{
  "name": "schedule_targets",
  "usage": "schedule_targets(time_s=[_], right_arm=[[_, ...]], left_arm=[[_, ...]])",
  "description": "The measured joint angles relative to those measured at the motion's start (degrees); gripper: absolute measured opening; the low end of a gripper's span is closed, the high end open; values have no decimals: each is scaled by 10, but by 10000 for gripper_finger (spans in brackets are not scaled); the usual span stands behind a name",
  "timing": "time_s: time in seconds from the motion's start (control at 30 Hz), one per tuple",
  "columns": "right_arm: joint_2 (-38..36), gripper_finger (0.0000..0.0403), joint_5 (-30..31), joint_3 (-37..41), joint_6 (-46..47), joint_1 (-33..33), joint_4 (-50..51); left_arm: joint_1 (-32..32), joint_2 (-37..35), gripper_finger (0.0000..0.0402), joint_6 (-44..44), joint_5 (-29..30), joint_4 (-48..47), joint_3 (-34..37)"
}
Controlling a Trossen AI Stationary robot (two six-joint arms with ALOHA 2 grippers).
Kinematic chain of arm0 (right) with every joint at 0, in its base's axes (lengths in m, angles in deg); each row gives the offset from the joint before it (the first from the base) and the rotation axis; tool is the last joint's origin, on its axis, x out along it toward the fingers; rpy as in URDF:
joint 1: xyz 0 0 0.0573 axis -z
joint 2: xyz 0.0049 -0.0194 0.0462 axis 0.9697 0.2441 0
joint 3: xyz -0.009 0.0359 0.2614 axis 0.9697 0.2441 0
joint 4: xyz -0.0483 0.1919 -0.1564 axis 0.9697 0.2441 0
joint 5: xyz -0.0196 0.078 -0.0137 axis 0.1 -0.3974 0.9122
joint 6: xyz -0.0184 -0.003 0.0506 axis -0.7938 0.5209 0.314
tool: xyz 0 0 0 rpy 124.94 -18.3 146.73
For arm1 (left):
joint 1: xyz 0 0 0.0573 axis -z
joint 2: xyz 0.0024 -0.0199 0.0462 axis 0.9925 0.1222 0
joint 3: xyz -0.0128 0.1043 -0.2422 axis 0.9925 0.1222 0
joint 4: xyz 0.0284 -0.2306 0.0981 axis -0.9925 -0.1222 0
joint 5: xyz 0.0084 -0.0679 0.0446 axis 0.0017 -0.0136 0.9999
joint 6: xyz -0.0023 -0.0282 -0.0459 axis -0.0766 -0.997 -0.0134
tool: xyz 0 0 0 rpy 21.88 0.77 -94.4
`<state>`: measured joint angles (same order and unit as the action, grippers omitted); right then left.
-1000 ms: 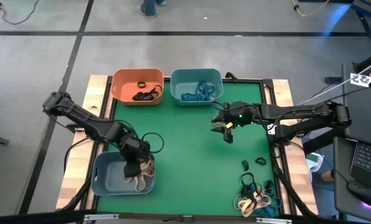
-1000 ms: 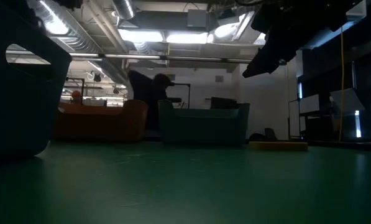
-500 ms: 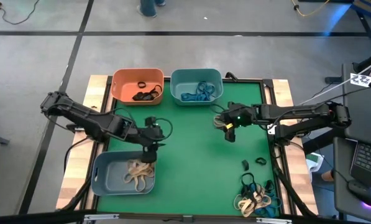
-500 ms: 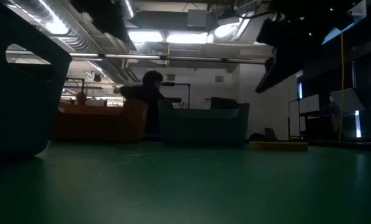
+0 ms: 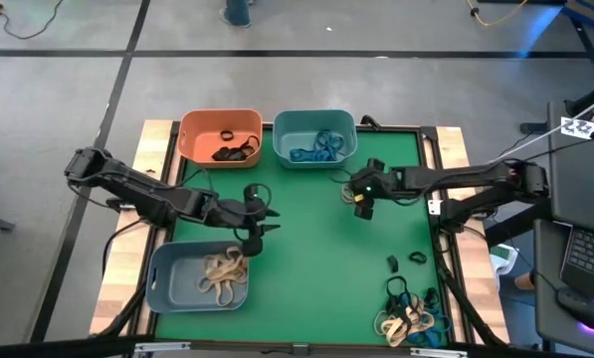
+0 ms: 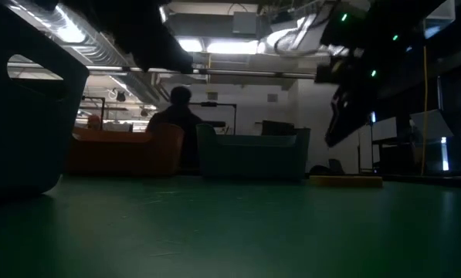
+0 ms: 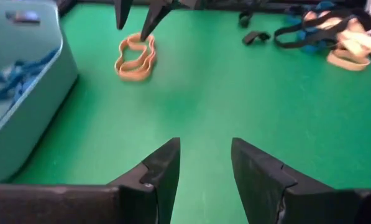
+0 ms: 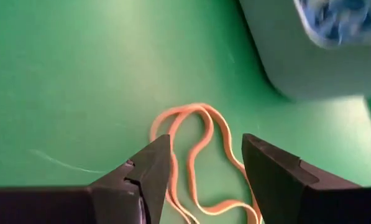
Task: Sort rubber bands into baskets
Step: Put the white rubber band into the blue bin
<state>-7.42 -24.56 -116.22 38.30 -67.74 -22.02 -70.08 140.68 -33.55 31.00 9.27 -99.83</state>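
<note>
1. Step in hand, as I judge it: picking up a tan band (image 8: 201, 158) that lies flat on the green tabletop (image 5: 306, 249), centre-right of the high view, just below the teal basket (image 5: 314, 137).
2. Right end effector (image 5: 360, 199) hangs directly over that band, fingers apart with one on each side of the loops. It holds nothing, and the tips do not yet touch the band.
3. Next move likely calls for dropping onto the band, closing, then carrying it to the grey basket (image 5: 197, 277) at lower left, where other tan bands lie.
4. Left end effector (image 5: 250, 221) sits centre-left, above the grey basket, fingers apart and empty, facing across the tabletop toward the same band.
5. Orange basket (image 5: 220, 137), upper left, holds black bands; the teal one holds blue.
6. Unsorted pile (image 5: 408, 310) of mixed bands remains at lower right.
</note>
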Motion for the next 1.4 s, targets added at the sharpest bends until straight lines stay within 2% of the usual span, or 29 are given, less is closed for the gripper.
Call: schedule_targets(time_s=[0.13, 0.37, 0.8, 1.0, 1.17, 1.3, 1.4], right_arm=[[44, 199, -3, 0, 20, 36, -2], [99, 165, -79, 0, 49, 86, -26], [153, 88, -90, -1, 49, 91, -46], [146, 9, -84, -1, 35, 90, -42], [115, 20, -54, -16, 32, 79, -19], [83, 5, -33, -41, 21, 58, 8], [64, 9, -29, -58, 17, 42, 16]], left_arm=[[-4, 1, 141, -27, 0, -3, 9], [1, 3, 141, -33, 0, -9, 10], [1, 3, 141, -34, 0, -14, 10], [1, 3, 141, -38, 0, -14, 10], [1, 3, 141, -42, 0, -14, 10], [1, 3, 141, -42, 1, -14, 10], [1, 3, 141, -42, 1, -14, 10]])
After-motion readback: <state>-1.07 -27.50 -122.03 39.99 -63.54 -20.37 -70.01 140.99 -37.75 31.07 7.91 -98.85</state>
